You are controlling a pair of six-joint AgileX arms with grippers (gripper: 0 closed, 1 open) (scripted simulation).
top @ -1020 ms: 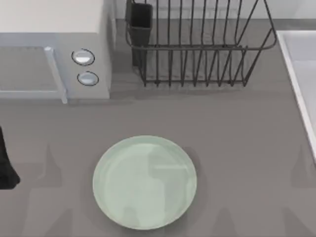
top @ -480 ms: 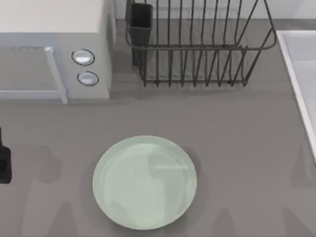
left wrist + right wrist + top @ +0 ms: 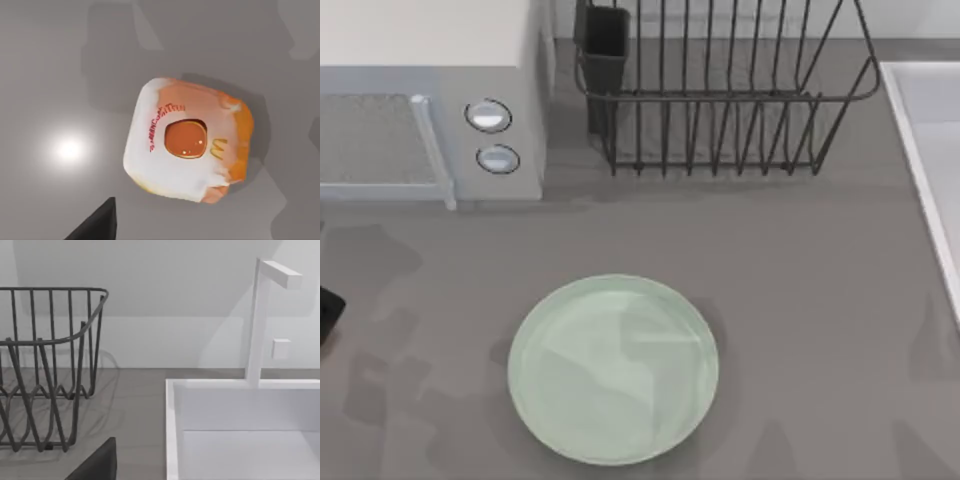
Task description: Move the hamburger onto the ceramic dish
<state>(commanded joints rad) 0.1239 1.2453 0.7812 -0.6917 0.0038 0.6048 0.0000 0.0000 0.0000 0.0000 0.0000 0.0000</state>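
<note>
The left arm (image 3: pixel 326 312) has slid further off the table's left edge. Below it, the hamburger (image 3: pixel 189 139) is seen lying flat, ready for lifting to the ceramic dish (image 3: pixel 613 369). Whether its claw is released or clenched cannot be told.

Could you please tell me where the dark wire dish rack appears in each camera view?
Top view: dish rack at the back, between microwave and sink.
Right wrist view: dish rack beside the sink.
Left wrist view: faces the hamburger on the table instead.
Shared landmark: the white sink.

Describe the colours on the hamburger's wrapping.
The hamburger is white and orange, with red lettering and a yellow arch logo; the left wrist view shows it best.
</note>
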